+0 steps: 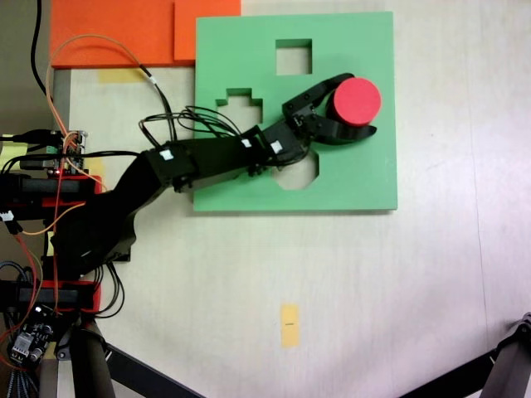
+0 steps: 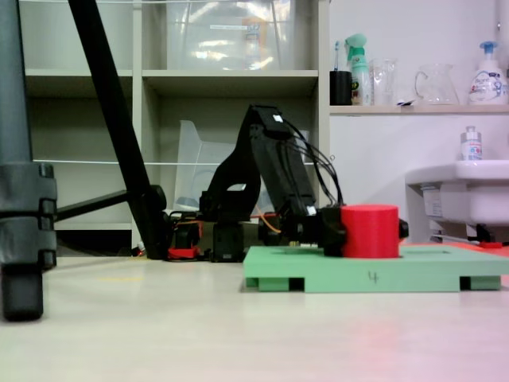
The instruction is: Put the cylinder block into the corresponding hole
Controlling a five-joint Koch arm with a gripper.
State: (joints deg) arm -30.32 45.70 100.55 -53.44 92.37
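Red block (image 1: 358, 99) clamped between gripper (image 1: 358, 109) jaws, upper right of green board (image 1: 365, 178). Sits low against board surface in side view (image 2: 370, 231), apparently over round hole, hidden beneath. Seating unconfirmed.

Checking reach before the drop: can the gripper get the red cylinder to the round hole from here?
Probably yes. The gripper is shut on the red cylinder over the green board. The side view shows the cylinder low at the board's top. The round hole itself isn't visible; it may lie under the cylinder.
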